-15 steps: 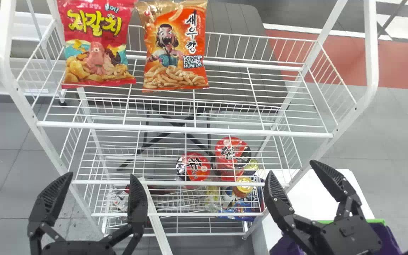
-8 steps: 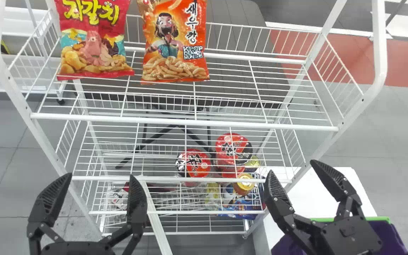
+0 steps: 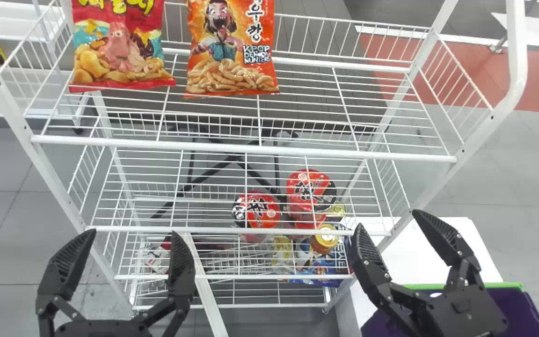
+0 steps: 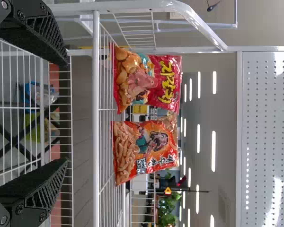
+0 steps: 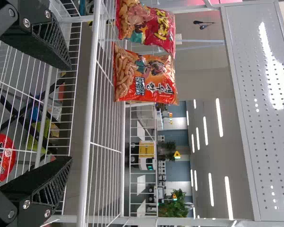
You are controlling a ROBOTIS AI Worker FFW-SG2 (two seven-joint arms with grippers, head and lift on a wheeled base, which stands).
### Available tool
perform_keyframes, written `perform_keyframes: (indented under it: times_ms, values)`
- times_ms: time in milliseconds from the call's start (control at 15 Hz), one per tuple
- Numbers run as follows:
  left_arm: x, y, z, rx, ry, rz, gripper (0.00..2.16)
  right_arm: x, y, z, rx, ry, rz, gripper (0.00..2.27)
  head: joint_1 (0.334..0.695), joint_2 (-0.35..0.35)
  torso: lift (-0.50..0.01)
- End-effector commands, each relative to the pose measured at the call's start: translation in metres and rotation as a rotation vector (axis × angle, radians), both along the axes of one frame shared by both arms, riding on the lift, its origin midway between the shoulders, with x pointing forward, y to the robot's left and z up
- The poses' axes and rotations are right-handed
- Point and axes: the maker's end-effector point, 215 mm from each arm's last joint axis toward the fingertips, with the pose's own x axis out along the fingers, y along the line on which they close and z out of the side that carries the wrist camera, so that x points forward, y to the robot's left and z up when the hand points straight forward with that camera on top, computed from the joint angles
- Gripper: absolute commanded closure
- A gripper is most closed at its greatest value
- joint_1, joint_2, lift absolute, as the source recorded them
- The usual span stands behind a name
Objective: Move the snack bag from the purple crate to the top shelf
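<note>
Red bag point(image 3: 120, 49) and orange bag point(image 3: 232, 51), boldly lettered, are standing on the shelf's point(image 3: 251, 149) left; left gripper point(image 3: 134, 232) and right gripper point(image 3: 386, 218) are hovering released.

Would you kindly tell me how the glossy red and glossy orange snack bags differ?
The glossy red snack bag pictures a pink octopus and broad, rounded pieces; the glossy orange snack bag pictures a cartoon person and slim, stick-like pieces. The red bag is nearer the shelf's left end, the orange bag nearer its middle. Both stand upright on the white wire shelf, printed fronts toward the robot.
</note>
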Motion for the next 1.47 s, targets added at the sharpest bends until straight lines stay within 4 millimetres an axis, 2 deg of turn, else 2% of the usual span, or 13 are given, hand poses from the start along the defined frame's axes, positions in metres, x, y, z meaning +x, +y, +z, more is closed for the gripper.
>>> perform_keyframes:
  times_ms: [0, 1400]
  values:
    - [-0.0003, -0.0004, -0.0009, 0.001, 0.003, -0.001, 0.09, -0.0003, 0.0001, 0.0007, -0.001, -0.001, 0.001, 0.15, 0.695, -0.157, -0.179]
    - [0.0012, -0.0011, -0.0022, 0.0, 0.001, 0.0, 0.09, 0.0003, -0.0017, -0.0051, -0.008, 0.013, 0.0, 0.14, 0.695, -0.162, -0.263]
